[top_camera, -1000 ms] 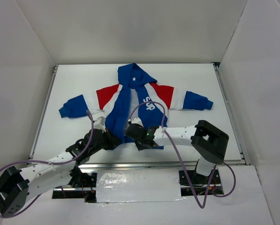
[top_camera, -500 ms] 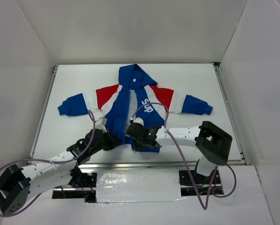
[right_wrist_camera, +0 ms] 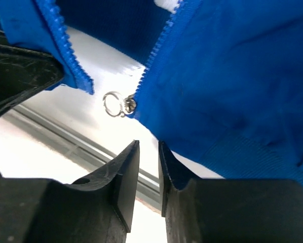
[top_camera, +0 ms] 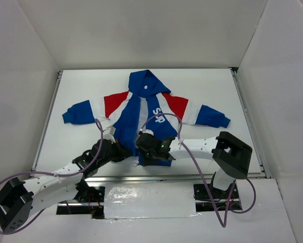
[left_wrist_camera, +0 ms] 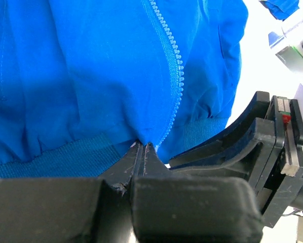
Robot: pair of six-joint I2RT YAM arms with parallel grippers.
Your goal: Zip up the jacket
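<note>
The jacket (top_camera: 152, 112) lies flat on the white table, hood away from me, blue body with red and white shoulders. Its front stands apart at the hem. My left gripper (top_camera: 126, 152) is shut on the hem (left_wrist_camera: 90, 154) at the foot of the left zipper teeth (left_wrist_camera: 173, 66). Beside it, my right gripper (top_camera: 141, 157) is open, its jaws a narrow gap apart with nothing between them (right_wrist_camera: 149, 148). The small metal ring of the zipper pull (right_wrist_camera: 113, 104) hangs free at the right panel's (right_wrist_camera: 232, 86) lower corner, just ahead of those jaws.
The table's front metal rail (top_camera: 177, 176) runs just in front of the hem, also seen under the right fingers as a rail (right_wrist_camera: 60, 132). White walls enclose the table on three sides. The sleeves (top_camera: 78, 112) spread out left and right.
My right gripper has opened and let go near the zipper pull. It shifted a little left and nearer, and the jacket's right panel moved left with it. The left grip held.
</note>
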